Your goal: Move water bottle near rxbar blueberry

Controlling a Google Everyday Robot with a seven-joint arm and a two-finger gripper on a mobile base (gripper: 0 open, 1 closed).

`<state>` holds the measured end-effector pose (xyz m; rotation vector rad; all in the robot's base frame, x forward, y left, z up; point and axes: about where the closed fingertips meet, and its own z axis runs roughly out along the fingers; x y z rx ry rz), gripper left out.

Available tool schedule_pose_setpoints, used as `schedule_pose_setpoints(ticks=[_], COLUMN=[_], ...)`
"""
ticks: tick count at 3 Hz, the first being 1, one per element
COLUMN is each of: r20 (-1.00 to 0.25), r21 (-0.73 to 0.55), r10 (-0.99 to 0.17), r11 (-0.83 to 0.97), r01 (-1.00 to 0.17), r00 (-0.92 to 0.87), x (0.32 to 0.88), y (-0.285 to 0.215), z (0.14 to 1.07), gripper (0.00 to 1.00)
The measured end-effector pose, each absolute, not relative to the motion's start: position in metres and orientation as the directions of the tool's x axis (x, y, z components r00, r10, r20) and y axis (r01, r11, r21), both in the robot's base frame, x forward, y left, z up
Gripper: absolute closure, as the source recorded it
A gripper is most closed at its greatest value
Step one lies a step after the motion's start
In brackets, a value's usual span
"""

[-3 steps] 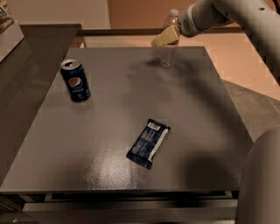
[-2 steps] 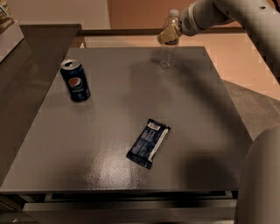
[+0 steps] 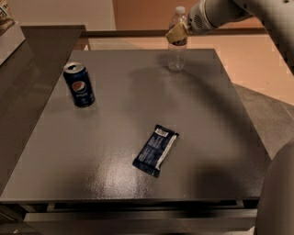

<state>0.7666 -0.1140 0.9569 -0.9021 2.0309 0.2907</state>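
The water bottle, clear with a white cap, stands upright near the far edge of the dark table, right of centre. My gripper reaches in from the upper right and sits at the bottle's label band, covering part of it. The rxbar blueberry, a flat navy wrapper with white text, lies on the table's front middle, well apart from the bottle and towards me.
A dark blue Pepsi can stands upright at the table's left. My arm crosses the upper right corner. A grey robot part fills the lower right corner. A tan floor lies beyond the table.
My gripper has moved slightly up, still at the bottle's label band. The bottle's top has shifted slightly up and left; the can and bar have not moved.
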Motion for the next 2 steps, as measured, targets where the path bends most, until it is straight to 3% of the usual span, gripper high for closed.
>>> schedule_pose_setpoints(ticks=[1, 2], r20=[-0.791, -0.792], r21=[-0.099, -0.061], r10=[-0.513, -0.528], r11=[0.646, 0.569], r01=[-0.757, -0.820], r00=[-0.334, -0.307], x=[0.736, 0.695], y=[-0.102, -0.094], z=[0.968, 0.980], gripper=[1.00, 1.00])
